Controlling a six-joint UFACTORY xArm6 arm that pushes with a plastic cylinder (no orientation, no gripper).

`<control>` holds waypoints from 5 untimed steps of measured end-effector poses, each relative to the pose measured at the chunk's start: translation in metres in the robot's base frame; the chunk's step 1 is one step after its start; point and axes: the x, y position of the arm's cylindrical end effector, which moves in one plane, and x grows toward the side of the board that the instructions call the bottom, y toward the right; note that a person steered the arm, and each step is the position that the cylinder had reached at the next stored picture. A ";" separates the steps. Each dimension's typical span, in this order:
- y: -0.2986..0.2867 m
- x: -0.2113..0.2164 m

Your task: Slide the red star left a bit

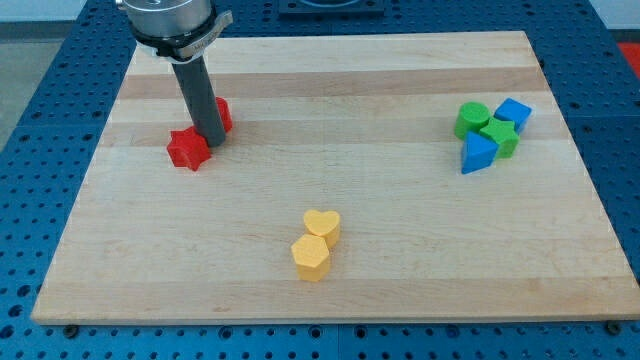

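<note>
The red star [187, 149] lies on the wooden board [330, 270] at the view's upper left. My tip [212, 143] stands just to the right of the star, touching or nearly touching its right side. A second red block [222, 114] sits right behind the rod, mostly hidden by it, so I cannot make out its shape.
A yellow heart [322, 226] and a yellow hexagon [311, 257] sit together at the lower middle. At the right is a cluster: a green cylinder [471, 119], a green block [500, 136], a blue block [513, 112] and a blue triangle [478, 153].
</note>
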 end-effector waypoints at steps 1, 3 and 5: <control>0.014 0.008; 0.006 0.036; -0.044 0.028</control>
